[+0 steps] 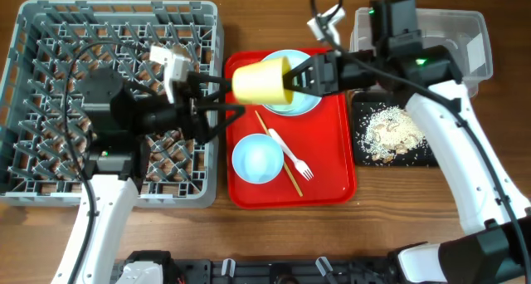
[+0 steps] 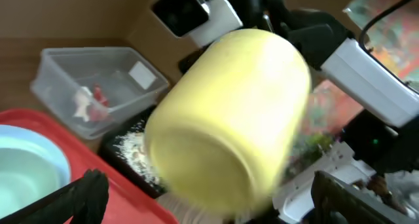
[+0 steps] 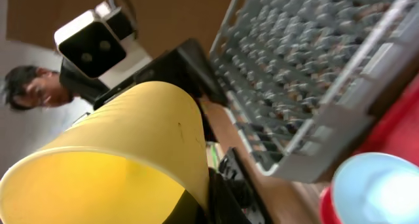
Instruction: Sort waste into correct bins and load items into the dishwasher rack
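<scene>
Yellow tapered plastic cup (image 1: pixel 261 80), smooth and matte, hangs on its side in mid-air over the left edge of the glossy red rectangular serving tray (image 1: pixel 332 151), just beside the grey plastic dishwasher rack (image 1: pixel 50 51) with its grid of pegs. My right end effector (image 1: pixel 292 75) is clamped on the cup's rim. My left end effector (image 1: pixel 224 100) has its black fingers spread wide apart around the cup's rounded base; I cannot tell whether they touch it. On the tray lie a round pale green bowl (image 1: pixel 257 159), a white plastic fork (image 1: pixel 290 155) and thin wooden chopsticks (image 1: pixel 278 151).
</scene>
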Available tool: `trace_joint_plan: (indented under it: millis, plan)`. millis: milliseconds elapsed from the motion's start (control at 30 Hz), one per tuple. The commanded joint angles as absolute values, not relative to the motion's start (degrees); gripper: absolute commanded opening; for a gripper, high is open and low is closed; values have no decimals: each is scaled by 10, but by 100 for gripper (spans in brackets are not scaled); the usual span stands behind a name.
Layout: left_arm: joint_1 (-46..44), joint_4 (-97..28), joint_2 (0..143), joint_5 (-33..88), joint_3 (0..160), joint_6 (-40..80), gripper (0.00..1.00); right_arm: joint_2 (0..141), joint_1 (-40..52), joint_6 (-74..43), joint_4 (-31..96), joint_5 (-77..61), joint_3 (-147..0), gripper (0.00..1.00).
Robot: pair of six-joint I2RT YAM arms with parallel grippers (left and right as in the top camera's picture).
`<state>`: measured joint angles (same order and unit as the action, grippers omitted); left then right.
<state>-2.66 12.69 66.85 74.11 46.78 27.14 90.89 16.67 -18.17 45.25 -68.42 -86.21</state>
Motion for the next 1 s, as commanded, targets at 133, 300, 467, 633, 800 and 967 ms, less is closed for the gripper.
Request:
trace_joint_plan:
  millis: [133, 300, 467, 633, 800, 967]
  plan:
    - [-62, 202, 671, 758, 474, 297, 98, 912, 221, -214, 427, -719, -863, 4]
    - [-62, 260, 671, 759, 474, 327, 82, 912, 223, -227, 427, -710, -861, 4]
    - [-62, 260, 671, 761, 474, 327, 80, 912, 208, -227, 427, -699, -861, 4]
    - [-61, 260, 671, 760, 474, 326, 81, 912, 183, -227, 430, -699, -861, 4]
    - [-58, 260, 671, 752, 474, 322, 82, 912, 180, -227, 446, -699, -859, 4]
    - [-50, 260, 671, 752, 474, 322, 76, 912, 180, -226, 449, -699, -858, 4]
